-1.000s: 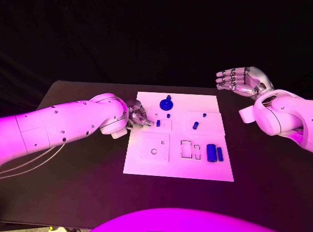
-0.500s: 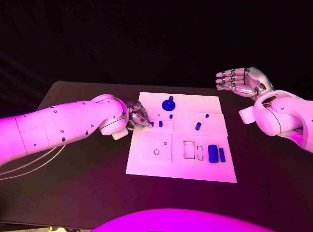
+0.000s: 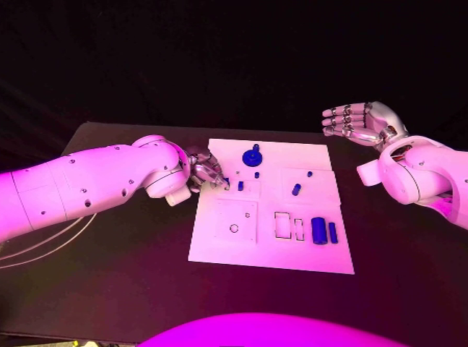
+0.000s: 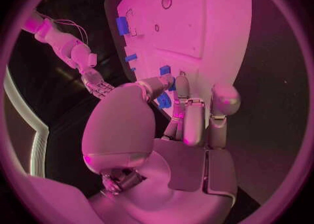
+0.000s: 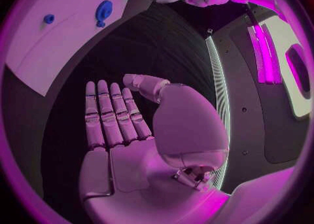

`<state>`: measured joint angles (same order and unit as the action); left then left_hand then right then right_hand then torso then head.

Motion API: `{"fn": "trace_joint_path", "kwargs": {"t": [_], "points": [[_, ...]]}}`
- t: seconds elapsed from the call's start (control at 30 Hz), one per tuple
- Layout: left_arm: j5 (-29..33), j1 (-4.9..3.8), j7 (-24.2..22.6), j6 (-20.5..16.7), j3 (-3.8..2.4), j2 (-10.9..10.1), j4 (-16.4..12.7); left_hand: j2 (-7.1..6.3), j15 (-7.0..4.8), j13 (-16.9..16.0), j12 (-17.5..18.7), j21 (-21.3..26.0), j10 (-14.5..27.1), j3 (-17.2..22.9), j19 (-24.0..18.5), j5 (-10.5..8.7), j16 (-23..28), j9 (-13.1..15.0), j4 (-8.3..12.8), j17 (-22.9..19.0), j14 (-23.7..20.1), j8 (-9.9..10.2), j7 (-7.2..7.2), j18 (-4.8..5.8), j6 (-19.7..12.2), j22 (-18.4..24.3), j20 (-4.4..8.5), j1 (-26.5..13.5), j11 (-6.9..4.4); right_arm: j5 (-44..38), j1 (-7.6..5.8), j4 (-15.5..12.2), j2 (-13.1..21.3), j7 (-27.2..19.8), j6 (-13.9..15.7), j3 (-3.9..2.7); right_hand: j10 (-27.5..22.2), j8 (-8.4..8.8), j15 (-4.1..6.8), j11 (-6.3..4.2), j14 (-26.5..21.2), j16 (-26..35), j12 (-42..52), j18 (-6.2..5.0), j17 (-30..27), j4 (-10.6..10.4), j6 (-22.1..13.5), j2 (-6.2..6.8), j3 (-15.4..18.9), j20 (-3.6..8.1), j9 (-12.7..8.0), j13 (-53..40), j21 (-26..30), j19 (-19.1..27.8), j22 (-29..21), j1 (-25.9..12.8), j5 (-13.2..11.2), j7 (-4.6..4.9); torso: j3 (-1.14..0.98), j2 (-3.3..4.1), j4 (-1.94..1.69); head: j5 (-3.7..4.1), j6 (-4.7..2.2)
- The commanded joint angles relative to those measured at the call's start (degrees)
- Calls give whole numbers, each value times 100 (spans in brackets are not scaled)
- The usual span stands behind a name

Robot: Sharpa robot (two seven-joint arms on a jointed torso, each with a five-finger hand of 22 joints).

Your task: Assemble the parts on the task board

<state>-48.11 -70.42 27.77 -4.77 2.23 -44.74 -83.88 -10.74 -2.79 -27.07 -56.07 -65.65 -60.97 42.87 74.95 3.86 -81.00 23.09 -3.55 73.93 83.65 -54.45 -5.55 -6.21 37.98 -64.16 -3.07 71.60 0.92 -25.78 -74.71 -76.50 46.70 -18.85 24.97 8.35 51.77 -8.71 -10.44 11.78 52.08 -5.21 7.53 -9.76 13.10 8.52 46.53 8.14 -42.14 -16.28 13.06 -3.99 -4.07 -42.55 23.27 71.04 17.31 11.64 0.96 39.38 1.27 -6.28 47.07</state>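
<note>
From my seat, the nearest thing on the black table [image 3: 120,289] is the near edge of the white task board [image 3: 271,253]. Just beyond that edge I see two outlined slots with a thick blue cylinder [image 3: 318,230] and a thinner blue bar [image 3: 332,232] lying side by side to their right, and a small ring mark to the left.

Farther up the board, a short blue peg [image 3: 295,189] sits right of centre, and another small blue piece [image 3: 240,186] lies just beside my left robot hand [image 3: 206,170]. That hand hovers at the board's left edge, fingers curled down towards the surface; in the left wrist view its fingertips [image 4: 182,85] are bunched around a small blue part [image 4: 164,100], though I cannot tell whether they actually grip it.

At the far end stands a round blue knob [image 3: 252,155].

My right robot hand [image 3: 361,121] hovers well apart from the board, past its far right corner, palm down, fingers loosely spread and holding nothing.
</note>
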Motion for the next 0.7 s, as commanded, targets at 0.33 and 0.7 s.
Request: {"fn": "trace_joint_path", "kwargs": {"t": [0.33,0.7], "points": [[388,-102,169,741,-36,43,197,122,-40,71,18,-113,-218,715,105,217,-114,115,56,181,183,-269,68,-21,255,-120,10,-170,-53,-1,3,4,-6,-1,-28,-1,-126,121,-6,29,-37,88,-64,-32,-40,11,68,-92,-4,-18,-39,37,52,10,-31,1,73,244,3,0,-2,6,-5],[523,-228,366,1251,-35,303,563,380,-142,-209,-235,-629,-662,804,428,208,-343,83,27,561,354,-298,218,100,570,-639,85,-775,-179,-1,3,10,-23,8,-50,-1,-128,124,-7,31,-39,90,-66,-31,-47,10,69,-92,0,-18,-41,37,52,9,-48,-2,73,244,-2,-2,4,-8,-11]]}}
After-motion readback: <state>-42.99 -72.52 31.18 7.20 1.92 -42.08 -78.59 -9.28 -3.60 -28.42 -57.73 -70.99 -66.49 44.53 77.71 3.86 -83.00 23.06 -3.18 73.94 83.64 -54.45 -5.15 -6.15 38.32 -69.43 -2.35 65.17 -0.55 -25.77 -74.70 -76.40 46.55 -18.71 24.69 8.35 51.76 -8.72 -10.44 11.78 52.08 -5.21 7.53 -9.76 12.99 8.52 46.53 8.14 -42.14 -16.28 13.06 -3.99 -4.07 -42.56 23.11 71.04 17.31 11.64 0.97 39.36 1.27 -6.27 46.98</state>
